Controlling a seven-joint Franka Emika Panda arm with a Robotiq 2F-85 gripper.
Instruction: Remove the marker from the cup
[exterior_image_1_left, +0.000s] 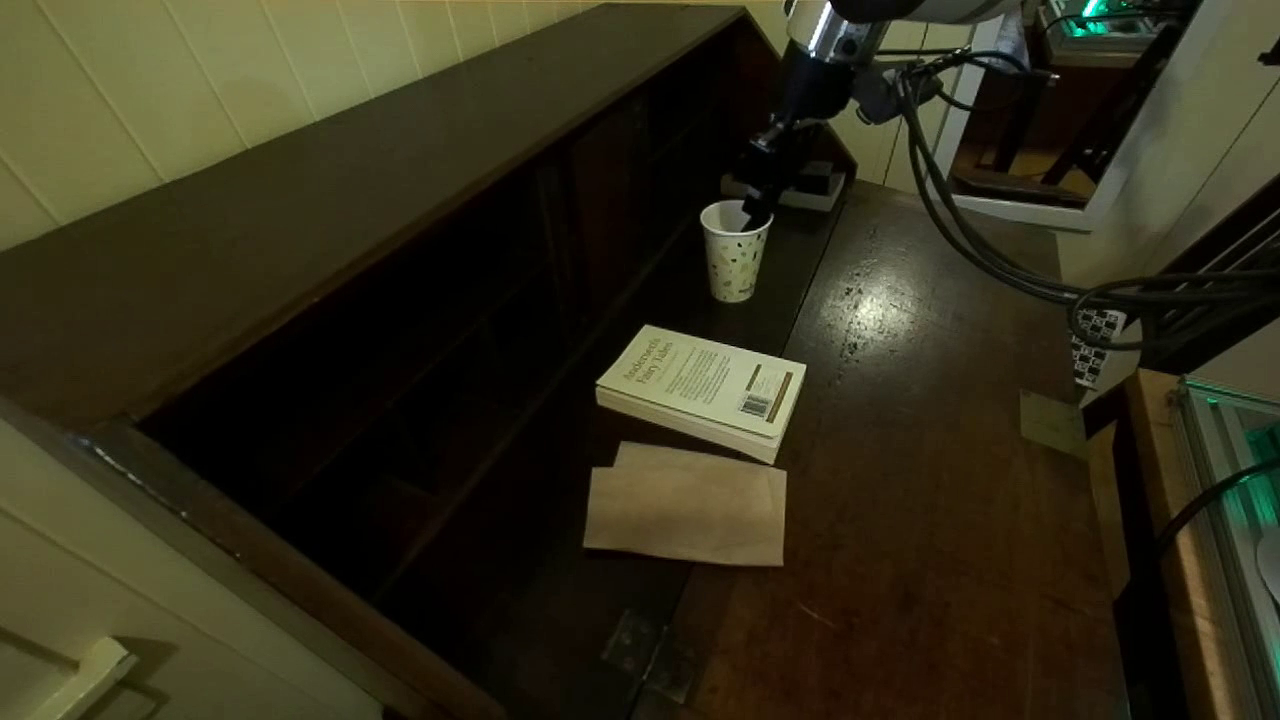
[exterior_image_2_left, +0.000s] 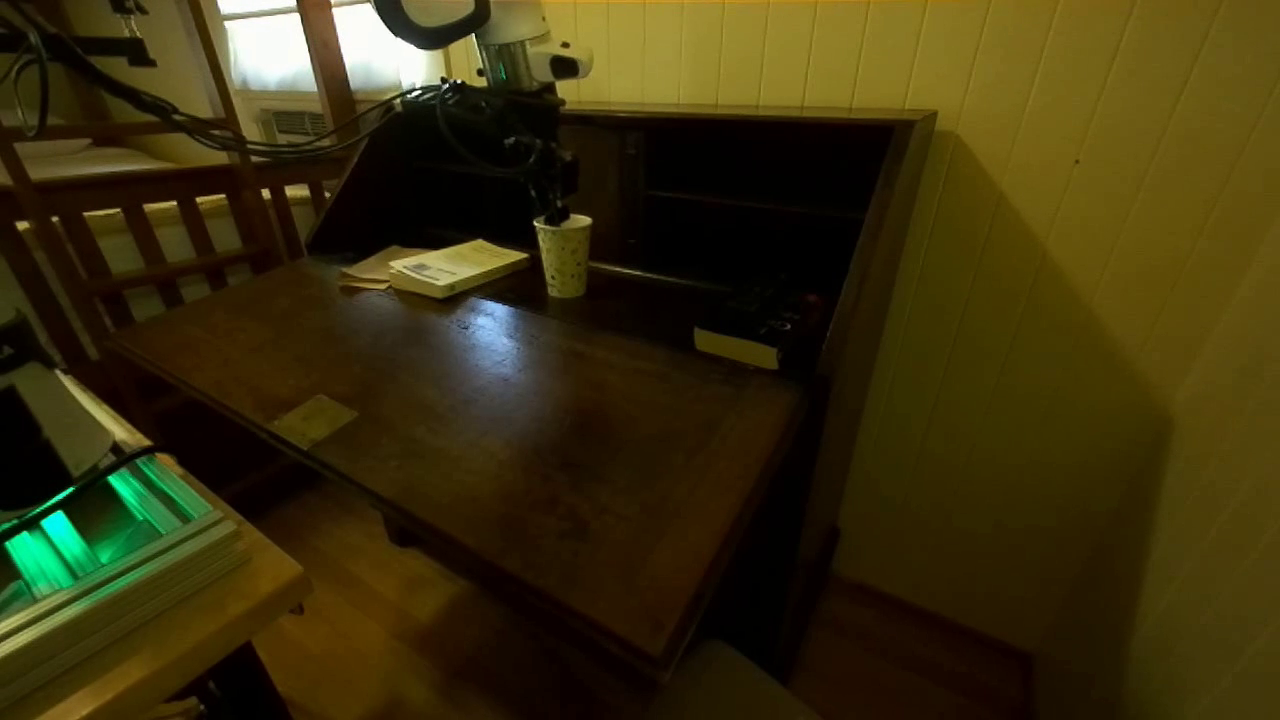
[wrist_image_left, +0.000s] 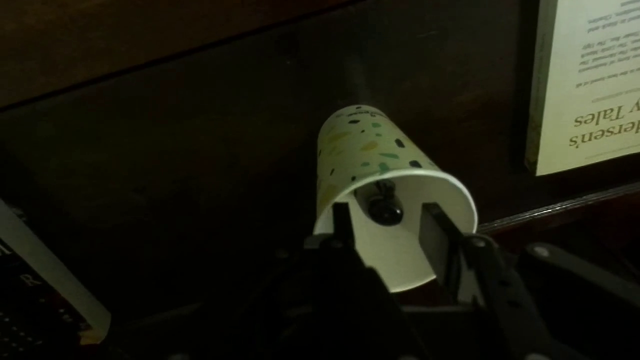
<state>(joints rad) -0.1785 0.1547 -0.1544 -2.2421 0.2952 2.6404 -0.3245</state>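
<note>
One end effector (wrist_image_left: 387, 220) hangs spread within the cup (exterior_image_1_left: 735, 265) that holds the marker (wrist_image_left: 385, 211).

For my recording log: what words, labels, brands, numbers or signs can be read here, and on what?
"Andersen's Fairy Tales": white book.
"R": dark book, its other lettering unclear.
Too small or blurred to read surely: the blurb and barcode; the print near the base of the cup.
</note>
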